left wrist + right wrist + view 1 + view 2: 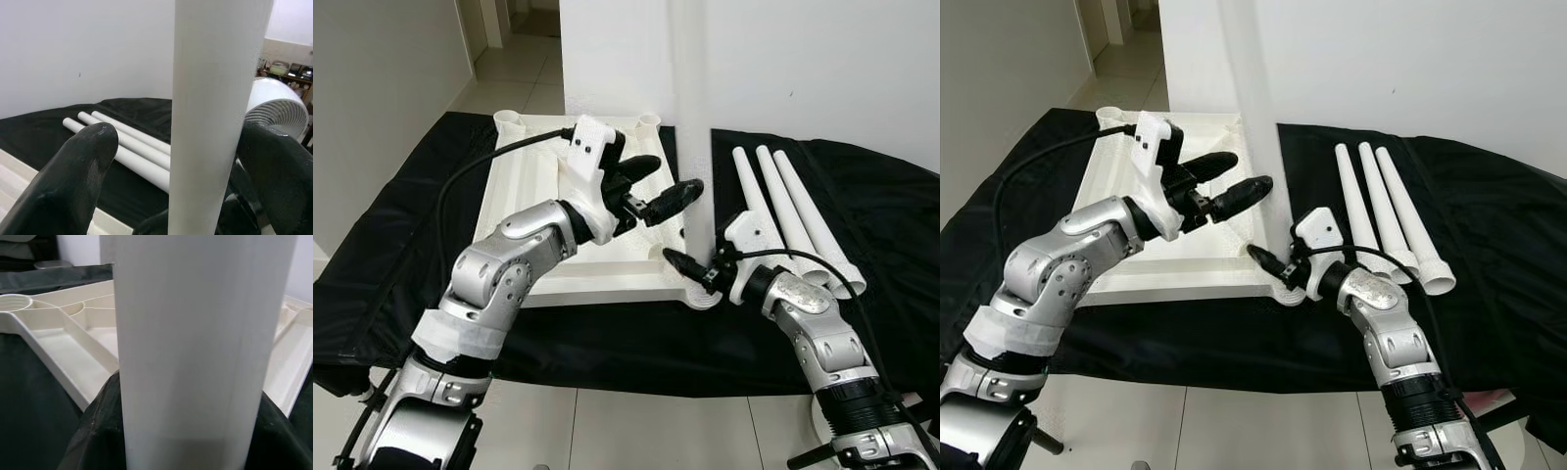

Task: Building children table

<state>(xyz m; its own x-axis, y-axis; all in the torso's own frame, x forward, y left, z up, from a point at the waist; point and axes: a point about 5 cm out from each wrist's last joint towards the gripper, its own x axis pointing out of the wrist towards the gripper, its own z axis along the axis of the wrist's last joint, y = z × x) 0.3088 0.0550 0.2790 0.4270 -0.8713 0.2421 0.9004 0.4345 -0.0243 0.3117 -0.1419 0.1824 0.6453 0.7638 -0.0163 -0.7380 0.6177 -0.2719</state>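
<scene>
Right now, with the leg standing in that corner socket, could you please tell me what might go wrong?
1. The upright table leg is tall; the left gripper has its fingers spread around it, so it may tip if not yet seated.
2. The right gripper works low at the corner socket; pushing there might slide the upturned tabletop on the black cloth toward the three spare legs.
</scene>
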